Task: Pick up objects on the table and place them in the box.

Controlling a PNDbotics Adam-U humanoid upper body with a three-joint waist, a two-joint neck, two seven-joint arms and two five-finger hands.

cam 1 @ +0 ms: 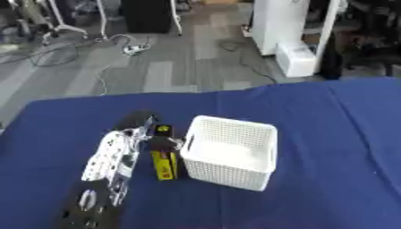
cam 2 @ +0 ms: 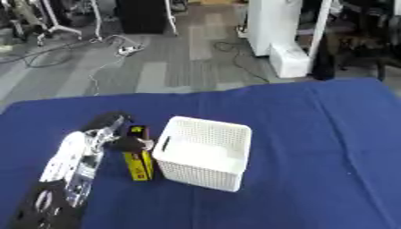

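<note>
Left hand (cam 1: 150, 137) curled around a yellow-and-black box (cam 1: 164, 163), just beside the white basket (cam 1: 266, 134).

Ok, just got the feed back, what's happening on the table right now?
The robot's left hand is at a yellow and black box-shaped object standing on the blue table, right beside the left wall of the white perforated box. The fingers seem to be on the object's upper end, though whether they grip it is unclear. The object is still on the cloth, outside the box, and nothing can be made out inside the box. The right hand is not in view.
</note>
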